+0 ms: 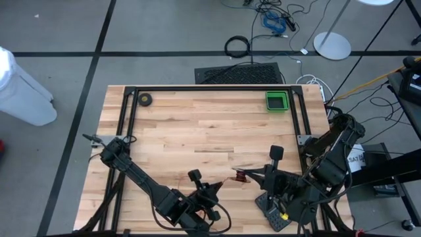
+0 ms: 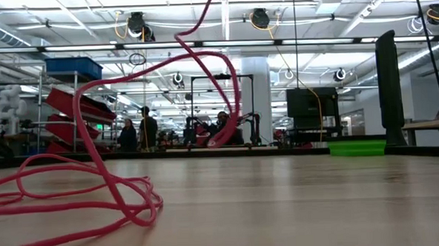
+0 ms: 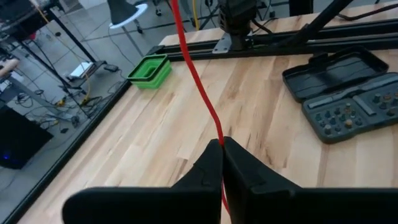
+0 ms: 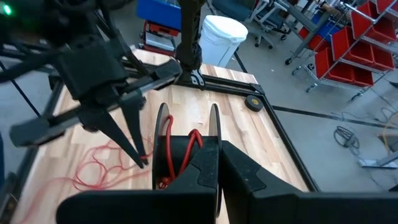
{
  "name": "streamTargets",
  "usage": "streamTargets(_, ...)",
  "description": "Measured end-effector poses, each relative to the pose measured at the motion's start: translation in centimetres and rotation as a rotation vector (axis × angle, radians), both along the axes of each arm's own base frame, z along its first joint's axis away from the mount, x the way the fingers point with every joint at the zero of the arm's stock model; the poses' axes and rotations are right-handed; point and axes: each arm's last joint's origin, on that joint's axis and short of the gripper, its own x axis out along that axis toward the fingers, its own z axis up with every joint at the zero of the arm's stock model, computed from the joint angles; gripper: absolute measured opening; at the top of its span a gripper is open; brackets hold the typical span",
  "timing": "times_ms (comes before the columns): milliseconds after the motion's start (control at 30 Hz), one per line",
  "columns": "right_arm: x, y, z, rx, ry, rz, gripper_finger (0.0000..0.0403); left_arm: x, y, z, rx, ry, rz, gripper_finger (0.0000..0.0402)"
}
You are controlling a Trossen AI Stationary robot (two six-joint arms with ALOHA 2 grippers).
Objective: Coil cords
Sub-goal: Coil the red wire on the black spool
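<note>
- Loose red cord sprawled in loops on the table close to the low camera, one strand rising up out of the picture.
- Left gripper near the table's front edge, fingers clamped on that red strand, cord running slack beyond the fingertips.
- Right gripper just beside it, pinched shut on a small spool wound with red cord.
- Green tray and tape roll well apart at the far edge.
</note>
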Motion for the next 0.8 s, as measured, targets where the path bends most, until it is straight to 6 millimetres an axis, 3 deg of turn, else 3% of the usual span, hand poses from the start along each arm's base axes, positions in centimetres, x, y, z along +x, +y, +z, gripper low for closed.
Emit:
streamTargets(300,1.1,0.3,0.1,0.064,-0.054,-0.025,0.0,0.2,0.5,-0.3,0.039,-0.022,0.043,0.0003)
streamTargets(800,4.9,-1.3,-1.4,0.04,-0.042,-0.135,0.0,1.9,2.7,-3.1,0.034,-0.03,0.1,0.0002)
